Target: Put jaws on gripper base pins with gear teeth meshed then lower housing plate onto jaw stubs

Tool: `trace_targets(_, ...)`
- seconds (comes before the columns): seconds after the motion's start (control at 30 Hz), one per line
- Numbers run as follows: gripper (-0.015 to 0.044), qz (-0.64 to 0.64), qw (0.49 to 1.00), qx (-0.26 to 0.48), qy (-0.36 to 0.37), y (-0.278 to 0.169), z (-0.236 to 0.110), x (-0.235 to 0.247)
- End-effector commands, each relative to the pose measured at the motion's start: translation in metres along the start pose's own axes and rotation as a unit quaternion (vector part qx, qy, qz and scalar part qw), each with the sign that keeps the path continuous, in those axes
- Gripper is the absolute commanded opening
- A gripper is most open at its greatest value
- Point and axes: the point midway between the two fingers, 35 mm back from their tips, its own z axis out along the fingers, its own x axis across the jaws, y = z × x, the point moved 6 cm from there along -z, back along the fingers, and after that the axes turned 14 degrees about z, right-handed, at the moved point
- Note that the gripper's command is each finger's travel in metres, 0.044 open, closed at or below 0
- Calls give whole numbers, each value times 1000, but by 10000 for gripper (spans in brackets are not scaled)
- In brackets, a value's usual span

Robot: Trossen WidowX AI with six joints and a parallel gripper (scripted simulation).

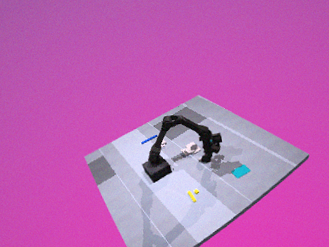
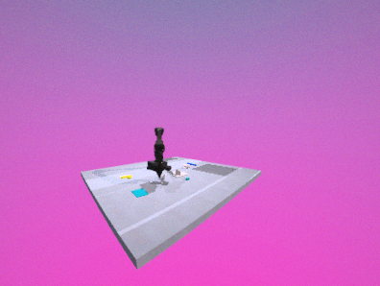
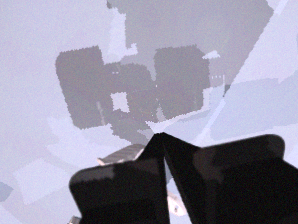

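Black fingers (image 1: 206,158) (image 2: 159,174) stood closed on nothing above the grey tabletop (image 1: 273,153) (image 2: 192,216). Near them lay the pale, irregular gripper-base piece (image 1: 191,148) (image 2: 178,174). In the top view, a flat teal rectangle (image 1: 241,171) (image 2: 139,193) and a yellow bar (image 1: 191,196) (image 2: 126,177) lay toward the front edge, a slim blue bar (image 1: 149,139) (image 2: 191,164) toward the back edge.

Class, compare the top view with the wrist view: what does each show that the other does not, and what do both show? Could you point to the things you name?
Only top: the blue bar (image 1: 149,139), yellow bar (image 1: 191,196) and teal plate (image 1: 241,171).
Only wrist: the end effector's (image 1: 204,160) (image 3: 161,134) two broad black fingers close up, tips together.
Both: the end effector and dark shadows on the pale surface.
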Motion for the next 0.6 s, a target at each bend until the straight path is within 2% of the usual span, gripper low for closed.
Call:
trace_targets(0.0,0,1,1000,1,1,-1,-1,5)
trace_targets(0.07,0,1,1000,1,1,0,-9,4)
trace_targets(0.23,0,1,1000,0,0,0,-58,1)
trace_targets(0.37,0,1,1000,0,0,0,-60,0)
trace_targets(0.57,157,2,1000,-3,2,1,-53,1)
